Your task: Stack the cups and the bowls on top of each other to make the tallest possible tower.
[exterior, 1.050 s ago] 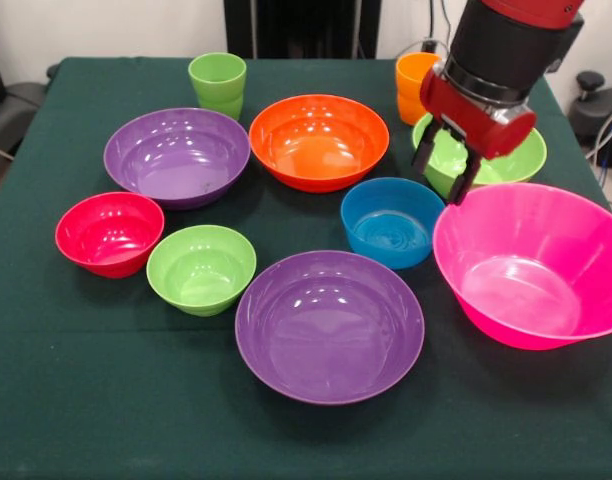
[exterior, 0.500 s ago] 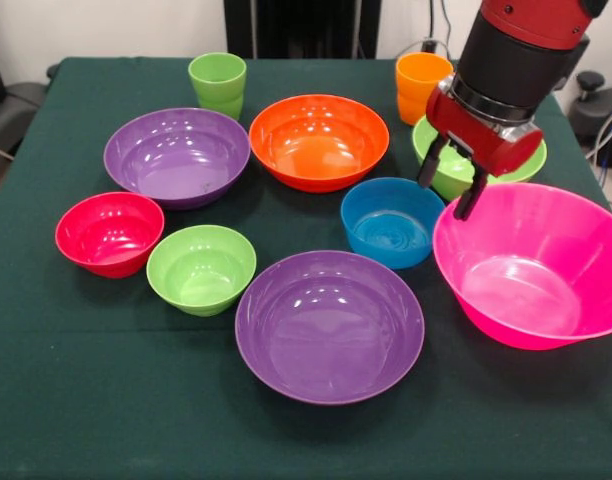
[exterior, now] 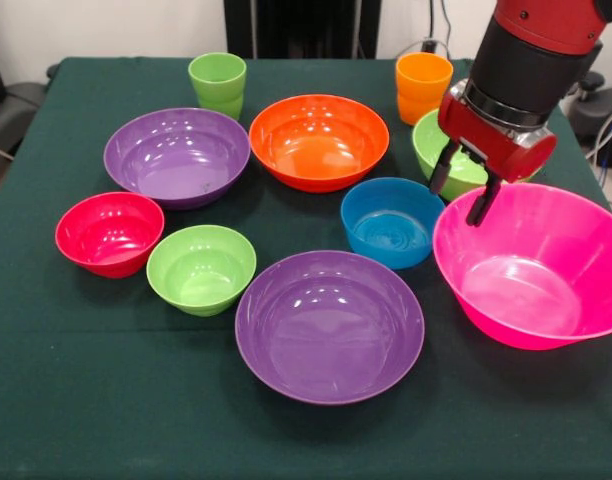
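Item: red and black two-fingered gripper (exterior: 460,193). Over the last second it has been travelling rightward in the front view, from above the large lime-green plastic bowl (exterior: 438,148) to the rear rim of the huge glossy pink plastic bowl (exterior: 534,266). Its jaws are standing spread apart and are holding nothing; one dark finger is hanging over the lime bowl, the other over the pink rim. Every other object is sitting where it sat before.

Bowls, all upright, none nested:
- Wide purple plastic bowl (exterior: 329,325), nearest the camera, centre.
- Second purple plastic bowl (exterior: 177,156), left rear.
- Large orange plastic bowl (exterior: 319,141), centre rear, just beside the second purple one.
- Small blue plastic bowl (exterior: 391,221), sitting between the orange and pink bowls.
- Small red plastic bowl (exterior: 110,233), far left.
- Small lime-green plastic bowl (exterior: 201,268), just beside the red one.

Cups: light green plastic tumbler (exterior: 217,84), standing upright behind the left purple bowl; orange plastic tumbler (exterior: 422,86), standing upright behind the large lime bowl.

Surface: table under a dark green cloth (exterior: 106,400), lying faintly creased.

Room: pale wall behind, a black upright column (exterior: 301,28) at centre rear, cables (exterior: 608,135) trailing at the right edge, dark furniture showing at the left edge.
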